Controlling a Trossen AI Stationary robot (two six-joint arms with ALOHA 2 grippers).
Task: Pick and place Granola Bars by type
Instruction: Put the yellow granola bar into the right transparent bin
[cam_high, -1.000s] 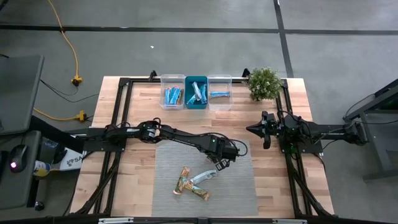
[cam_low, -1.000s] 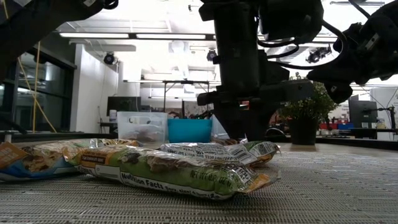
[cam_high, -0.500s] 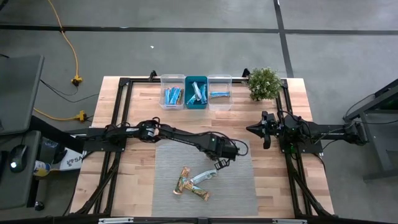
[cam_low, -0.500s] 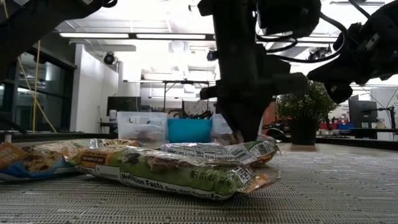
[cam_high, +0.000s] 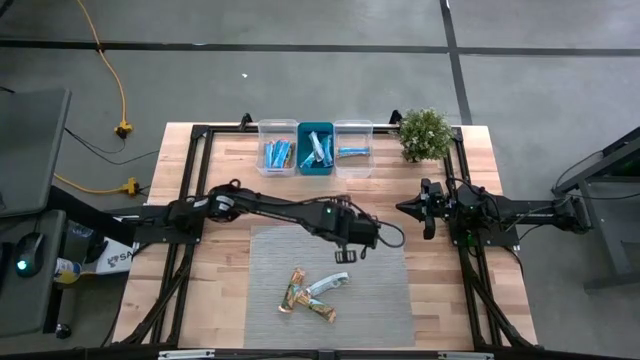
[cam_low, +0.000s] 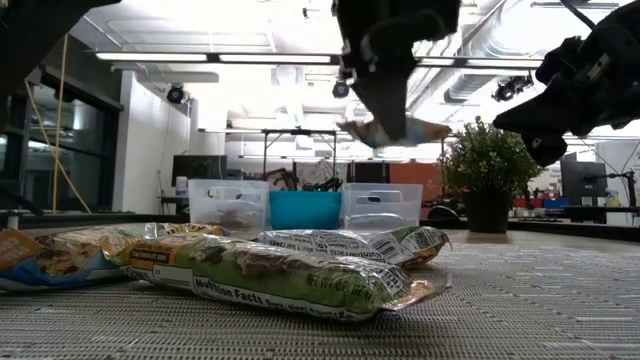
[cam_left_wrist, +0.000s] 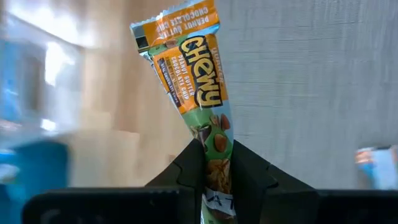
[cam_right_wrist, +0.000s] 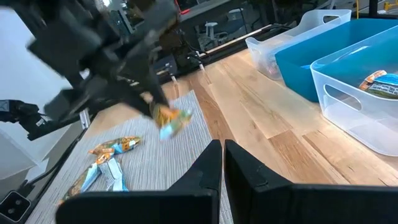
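A: Where was the left gripper (cam_high: 345, 255), and what did it have?

B: It hung above the grey mat (cam_high: 385, 300), toward the mat's 1 o'clock corner, clear of the surface. Its fingers (cam_left_wrist: 249, 171) were pinched tight on the middle of a tan-green-orange granola bar (cam_left_wrist: 196, 93), the rest of the wrapper sticking out on both sides. In the low view that held bar (cam_low: 395, 130) showed well above the desk (cam_high: 225, 275).

A: And the other bars?

B: Three loose bars (cam_high: 310, 295) lay in a small overlapping heap on the mat, about 7 o'clock from the left gripper. Toward 12 o'clock on the desk stood three bins in a row: a clear left bin (cam_high: 262, 150) with several bars, a teal middle bin (cam_high: 303, 147) with blue ones, and a clear right bin (cam_high: 355, 165) with one bar.

A: The right arm?

B: The right gripper (cam_high: 429, 215) waited at the desk's 3 o'clock side, just below a potted plant (cam_high: 425, 133). Its two fingers (cam_right_wrist: 208, 168) stood nearly together with only a thin slit between, holding nothing.
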